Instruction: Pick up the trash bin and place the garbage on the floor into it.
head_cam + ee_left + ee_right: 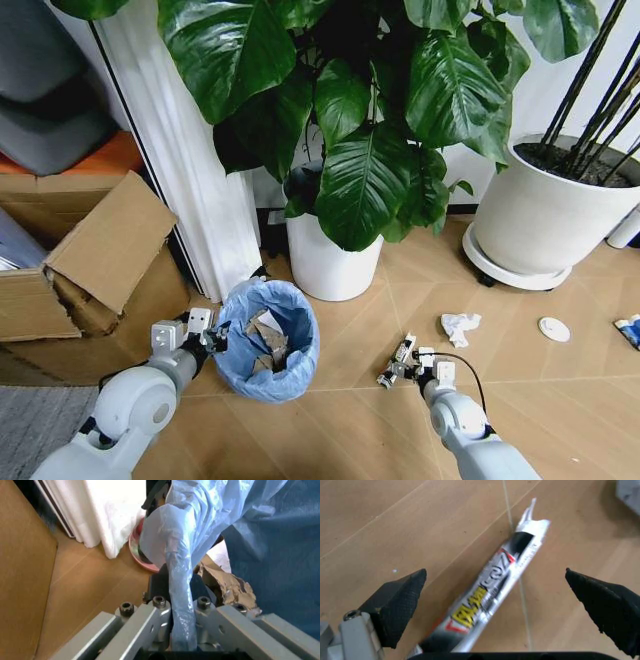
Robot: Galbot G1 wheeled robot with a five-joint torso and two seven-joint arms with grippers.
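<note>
The trash bin (pixel 290 365), small and round with a crinkled light-blue bag over its rim, stands on the wood floor by the curtain. My left gripper (pixel 214 337) is shut on its near-left rim; in the left wrist view the left gripper (pixel 179 589) pinches the blue bag (pixel 180 558). Brown and white scraps lie inside the bin. My right gripper (pixel 404 364) hangs low over the floor, open, its fingers on either side of a crushed silver wrapper (pixel 492 592). More garbage lies beyond: crumpled white paper (pixel 460 325), a white disc (pixel 553 328) and blue-white packaging (pixel 629 330).
A white plant pot (pixel 328 265) with big leaves stands right behind the bin. A larger white pot (pixel 545 215) sits at the back right. An open cardboard box (pixel 85 270) is at the left, beside a white curtain (pixel 185 160). A red-pink ring (pixel 136 551) lies by the curtain.
</note>
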